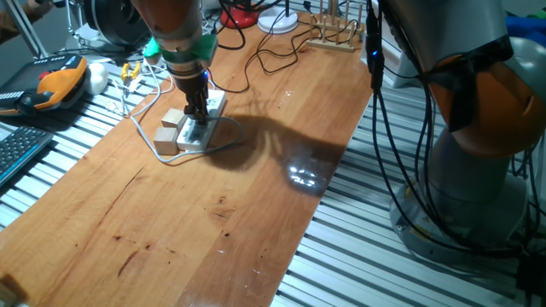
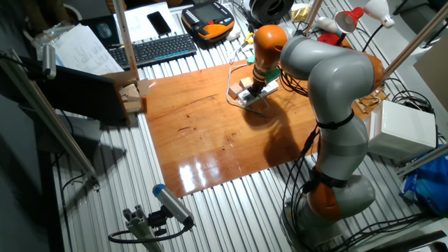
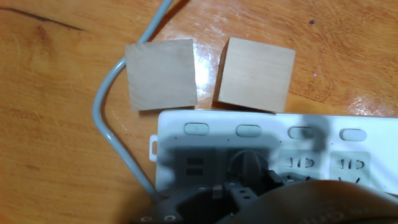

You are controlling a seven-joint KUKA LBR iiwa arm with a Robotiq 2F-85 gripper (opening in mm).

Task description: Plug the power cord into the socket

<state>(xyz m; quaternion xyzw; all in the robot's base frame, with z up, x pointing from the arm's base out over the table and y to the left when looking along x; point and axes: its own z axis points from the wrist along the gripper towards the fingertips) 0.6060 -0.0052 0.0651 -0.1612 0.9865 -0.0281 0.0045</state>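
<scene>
The socket [image 1: 215, 102] is a white power strip on the wooden table; it also shows in the other fixed view [image 2: 252, 96] and fills the lower hand view [image 3: 323, 134]. My gripper [image 1: 197, 119] [image 2: 257, 87] [image 3: 249, 180] stands straight down on the strip, fingers close together, over an outlet near its end. The power cord [image 1: 139, 128] is a grey cable that curves round the left of the strip [image 3: 102, 112] and runs under my fingers. Its plug is hidden by the fingers; a dark round part sits on the outlet.
Two tan wooden blocks [image 3: 161, 73] [image 3: 255, 73] lie tight against the strip's long side, also in one fixed view [image 1: 173, 118]. Thin black cables [image 1: 256, 60] trail at the back. An orange pendant [image 1: 60, 81] and a keyboard [image 1: 21, 145] lie off to the left.
</scene>
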